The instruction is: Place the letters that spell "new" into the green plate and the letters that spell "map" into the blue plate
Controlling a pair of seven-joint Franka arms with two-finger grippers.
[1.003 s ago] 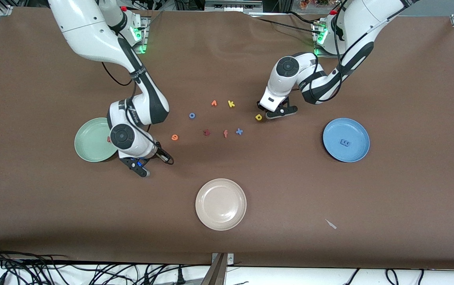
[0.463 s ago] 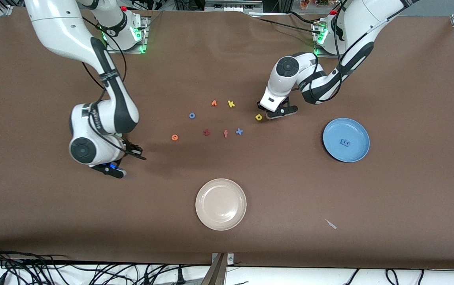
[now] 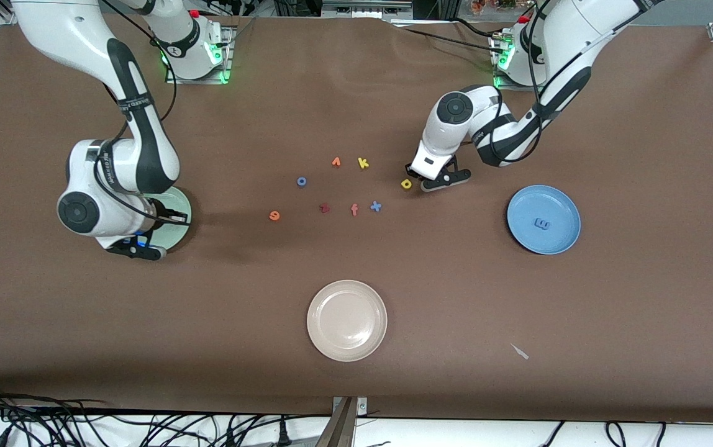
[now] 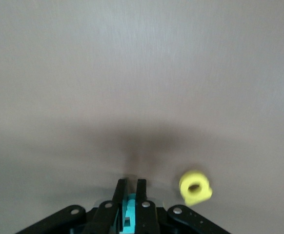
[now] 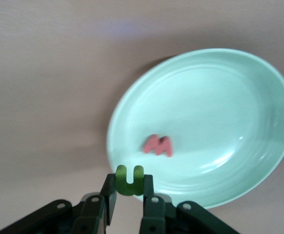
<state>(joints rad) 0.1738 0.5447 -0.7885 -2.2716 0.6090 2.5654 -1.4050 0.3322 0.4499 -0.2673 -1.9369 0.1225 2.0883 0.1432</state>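
Observation:
My right gripper (image 5: 130, 189) is shut on the green "n" (image 5: 130, 179) and hangs over the edge of the green plate (image 5: 220, 102), where the pinkish-red "w" (image 5: 157, 145) lies. In the front view that gripper (image 3: 177, 217) covers much of the green plate (image 3: 173, 234). My left gripper (image 4: 131, 187) is low at the table, shut on the teal "p" (image 4: 129, 213), with the yellow "a" (image 4: 195, 186) lying loose beside it. From the front, the left gripper (image 3: 408, 170) is next to the "a" (image 3: 406, 184). The orange "e" (image 3: 274, 215) lies mid-table. The blue "m" (image 3: 541, 224) rests in the blue plate (image 3: 564, 208).
Loose letters lie mid-table: a blue o (image 3: 301, 181), dark red z (image 3: 324, 208), salmon f (image 3: 354, 210), blue x (image 3: 376, 206), yellow k (image 3: 363, 162) and an orange piece (image 3: 336, 162). A cream plate (image 3: 346, 320) stands nearer the front camera.
My right arm has swung toward its own end of the table, carrying the green "n" from beside the green plate to over it. The left arm has barely shifted.

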